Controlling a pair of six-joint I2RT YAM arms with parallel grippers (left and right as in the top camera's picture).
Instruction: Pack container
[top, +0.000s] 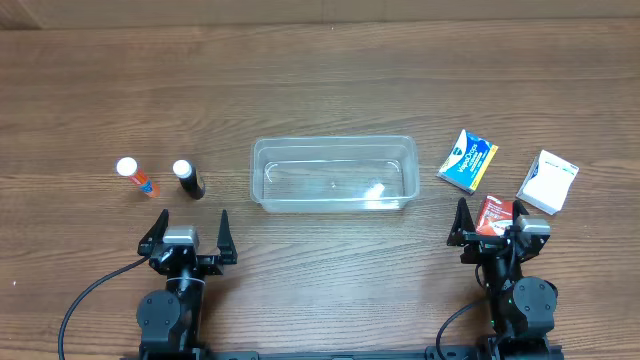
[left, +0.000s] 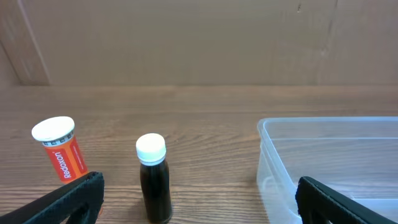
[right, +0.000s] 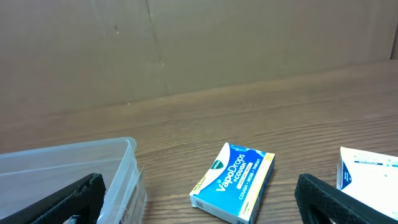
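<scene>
Spanning every view, the wooden bench (top: 320, 80) carries everything. At its centre sits the container (top: 333, 140), long side toward the arms, with nothing in it that I can see.

It looks light, thin-walled and slick. It would probably flex if squeezed and skate on the wood if nudged. If it needs steadying, take the rim at a short end, one finger inside the wall and one outside.

The left claw (top: 191, 222) is spread wide and holds nothing. The right claw (top: 490, 215) is spread just as wide, with a red packet (top: 494, 214) between its jaws from overhead. They do not touch it.

A white box (top: 548, 181) and a blue packet (top: 467, 160) lie right of the container. An orange tube (top: 133, 177) and a dark bottle (top: 189, 179) lie to its left.
</scene>
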